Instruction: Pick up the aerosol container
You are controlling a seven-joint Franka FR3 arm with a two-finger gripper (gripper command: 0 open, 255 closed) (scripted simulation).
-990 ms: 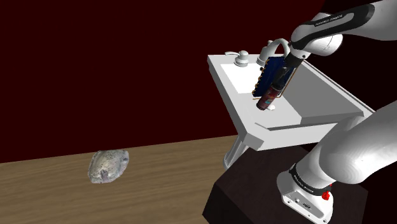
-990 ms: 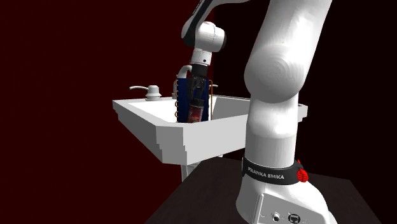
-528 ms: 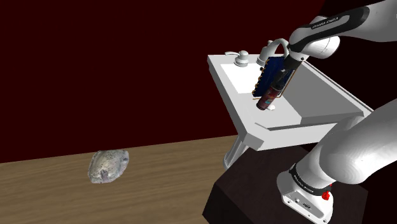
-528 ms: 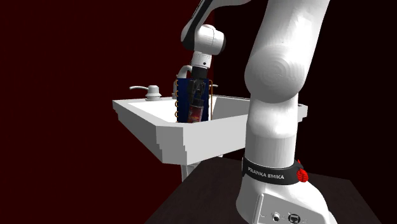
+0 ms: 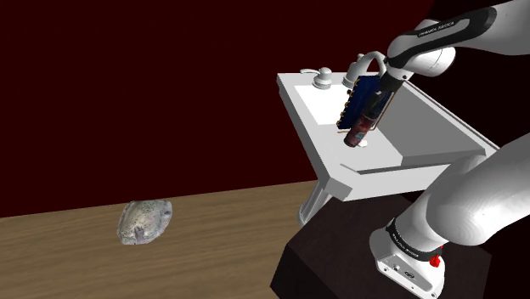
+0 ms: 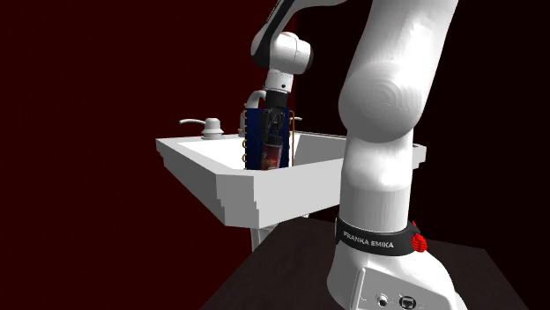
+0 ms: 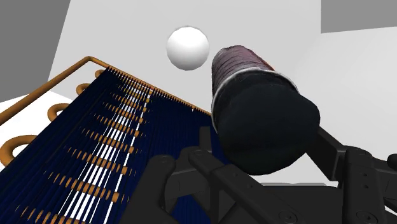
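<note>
The fingers (image 5: 372,109) hide the upper part of the aerosol can (image 5: 357,134).

The aerosol container (image 5: 359,130) is a dark red can with a pale ring under its black cap (image 7: 264,130). The jaws clasp it at the cap end. In the shoulder view it tilts, base toward 7 o'clock, over the white sink (image 5: 382,180) basin, with a blue rack (image 5: 361,87) just beside it at 11 o'clock.

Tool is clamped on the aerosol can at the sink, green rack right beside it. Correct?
One error: the rack is dark blue with copper-coloured tubing, not green, as the wrist view shows. The tool is clamped on the aerosol can at the sink, beside it.
</note>
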